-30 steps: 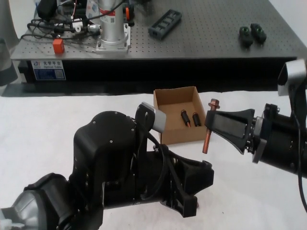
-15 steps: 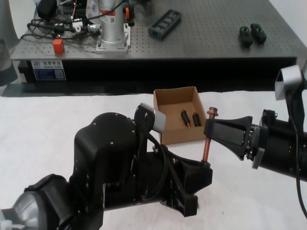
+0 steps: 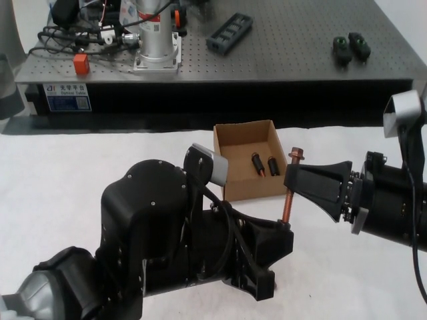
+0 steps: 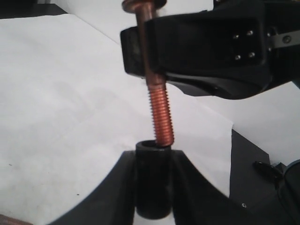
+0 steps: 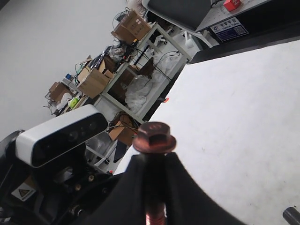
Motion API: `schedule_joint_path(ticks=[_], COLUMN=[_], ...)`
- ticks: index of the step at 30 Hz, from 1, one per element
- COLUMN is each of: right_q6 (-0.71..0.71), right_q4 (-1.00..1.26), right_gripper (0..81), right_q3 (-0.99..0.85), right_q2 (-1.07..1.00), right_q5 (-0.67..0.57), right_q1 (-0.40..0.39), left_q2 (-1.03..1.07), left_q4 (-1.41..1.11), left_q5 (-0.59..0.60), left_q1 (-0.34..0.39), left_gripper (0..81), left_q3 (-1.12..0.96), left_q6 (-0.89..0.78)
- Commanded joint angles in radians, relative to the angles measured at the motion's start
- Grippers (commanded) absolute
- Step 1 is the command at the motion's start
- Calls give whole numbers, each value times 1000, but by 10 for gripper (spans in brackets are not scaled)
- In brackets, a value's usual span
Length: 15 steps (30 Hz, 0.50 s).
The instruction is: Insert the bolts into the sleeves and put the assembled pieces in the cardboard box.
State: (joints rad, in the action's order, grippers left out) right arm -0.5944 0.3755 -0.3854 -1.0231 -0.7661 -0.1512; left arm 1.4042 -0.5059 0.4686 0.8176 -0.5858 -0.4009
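A copper bolt [image 3: 291,189] stands upright, and my right gripper [image 3: 291,179] is shut on its shank just under the hex head [image 5: 154,137]. Its threaded tip [image 4: 162,126] sits in the mouth of a black sleeve [image 4: 153,178], which my left gripper [image 4: 153,187] holds shut between its fingers. The left arm's gripper [image 3: 283,230] is low, in front of the cardboard box [image 3: 249,159]. Two assembled pieces [image 3: 265,164] lie inside the box.
A metal breadboard bench [image 3: 280,47] runs across the back with a black tray [image 3: 229,31], two black parts [image 3: 351,47], cables and a metal post [image 3: 157,33]. White cloth [image 3: 80,160] covers the work surface around the box.
The right gripper has carried the bolt down and towards the left gripper. The bolt stayed nearly upright, and its tip now meets the sleeve's mouth.
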Motion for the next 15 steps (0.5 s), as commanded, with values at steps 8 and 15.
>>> schedule_joint_path(ticks=[8, 15], right_q6=[11, -1], right_q4=[-18, -18], right_gripper=[18, 18], right_q3=[0, 0], right_q2=[10, 10], right_q5=[-30, -30], right_q1=[-1, -1], left_q2=[-15, -15], left_q4=[-75, -81], left_q5=[-7, 1], left_q1=[-3, -3], left_gripper=[6, 6], left_q3=[-16, -16], left_q6=[21, 39])
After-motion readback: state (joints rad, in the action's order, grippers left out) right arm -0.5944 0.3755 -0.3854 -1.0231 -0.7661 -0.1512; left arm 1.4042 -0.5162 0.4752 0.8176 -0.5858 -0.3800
